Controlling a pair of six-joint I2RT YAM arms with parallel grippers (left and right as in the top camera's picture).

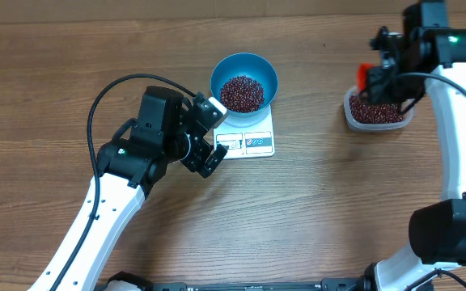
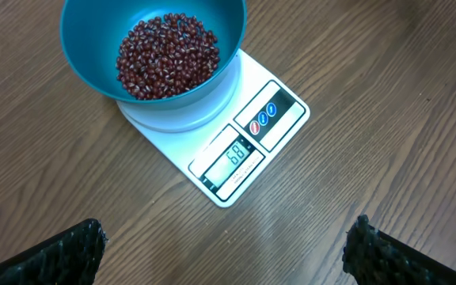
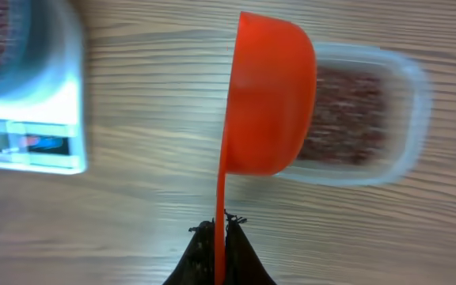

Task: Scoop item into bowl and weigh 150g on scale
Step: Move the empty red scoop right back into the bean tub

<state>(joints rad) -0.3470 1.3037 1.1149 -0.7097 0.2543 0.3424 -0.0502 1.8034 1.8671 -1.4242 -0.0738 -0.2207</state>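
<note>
Overhead shows the bowl point(image 1: 244, 81) standing on the far end of the scale point(image 1: 249, 142) at the middle of the table point(image 1: 338, 202), with a heap of beans point(image 1: 241, 93) inside. The left gripper point(image 1: 213, 136) hovers just left of the scale, jaws spread wide and holding nothing. At far right the right gripper point(image 1: 376, 78) hangs over a clear tub point(image 1: 377, 115) of more beans, an orange scoop point(image 1: 364, 77) at its tip.

The left wrist view best shows the scale's lit display, its digits too small to read surely. Its fingertips point(image 2: 62, 253) sit in the near corners, far apart.

Only the right wrist view, though blurred, shows the grip: jaws pinched tight on the scoop's thin handle. The cup is turned on edge over the tub's left rim, so I cannot tell whether it carries beans
</note>
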